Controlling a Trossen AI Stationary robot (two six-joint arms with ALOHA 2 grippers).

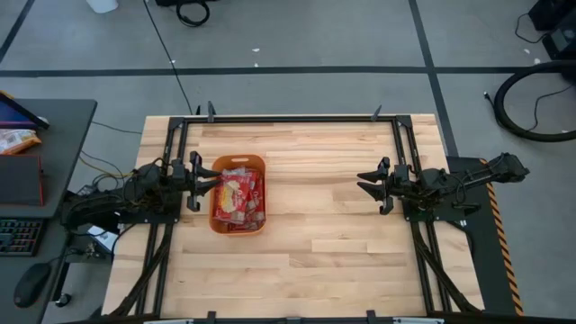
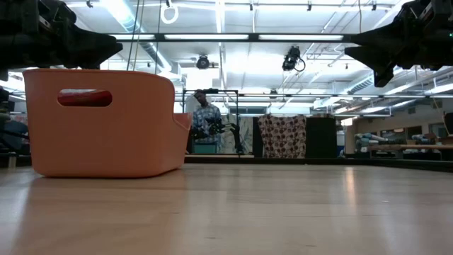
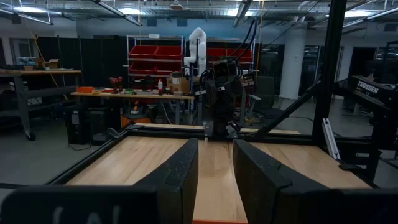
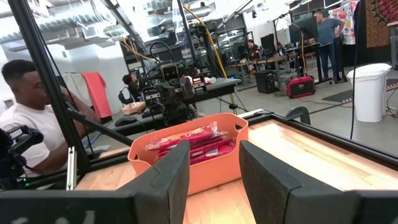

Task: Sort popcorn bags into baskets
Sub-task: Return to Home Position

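Planks of pale wood make up the bench, which runs bare across the front of the low view. Farther back on it, toward the left side, the orange basket sits flat on the wood, with a strip of red showing through its handle slot. Seen from above, the popcorn bags fill the basket in a loose, overlapping heap of red packets with cream centres. Every bag in view lies inside its walls.

The left pincer hangs just beside the basket's left end. It is raised clear of the rim and open, and bare bench shows through the gap between its two dark fingers in its own wrist view. The right pincer waits well apart at the bench's right side, pointing toward the basket. It too is open and grips nothing; the basket wall and the bags stand framed between its fingers in the right wrist view.

Beyond the bench edge a person in a white shirt sits close by. More people stand among worktables deeper in the room.
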